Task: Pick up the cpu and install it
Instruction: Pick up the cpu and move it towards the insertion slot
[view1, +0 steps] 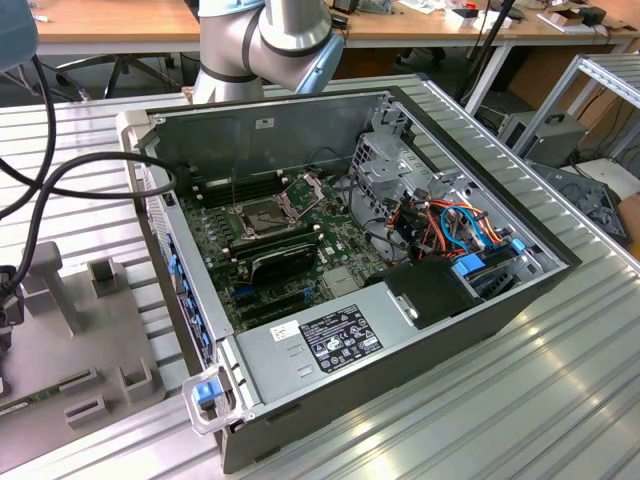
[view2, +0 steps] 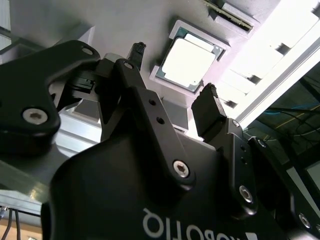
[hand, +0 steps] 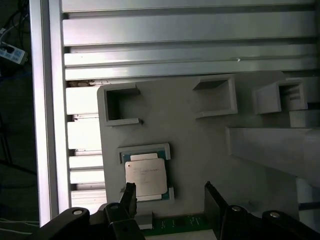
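The cpu (hand: 145, 174), a small square chip with a dull silver top, lies flat in a shallow nest on the grey fixture plate (hand: 200, 145). It also appears in the second wrist view as the cpu (view2: 189, 62). My gripper (hand: 171, 197) hangs above the plate, open, with nothing between its black fingers. In the first wrist view one fingertip (hand: 130, 192) stands at the chip's edge and the other (hand: 212, 197) well off to the side. In the second wrist view the gripper (view2: 172, 75) hovers apart from the chip. The open socket (view1: 262, 215) sits on the motherboard inside the case.
The open computer case (view1: 480, 310) lies on the ribbed aluminium table (view1: 560, 400), with cables and drive bays on the exterior view's right. The grey fixture (view1: 90, 330) stands on the exterior view's left. Raised pockets (hand: 215, 97) and a green board strip (hand: 175, 222) surround the nest.
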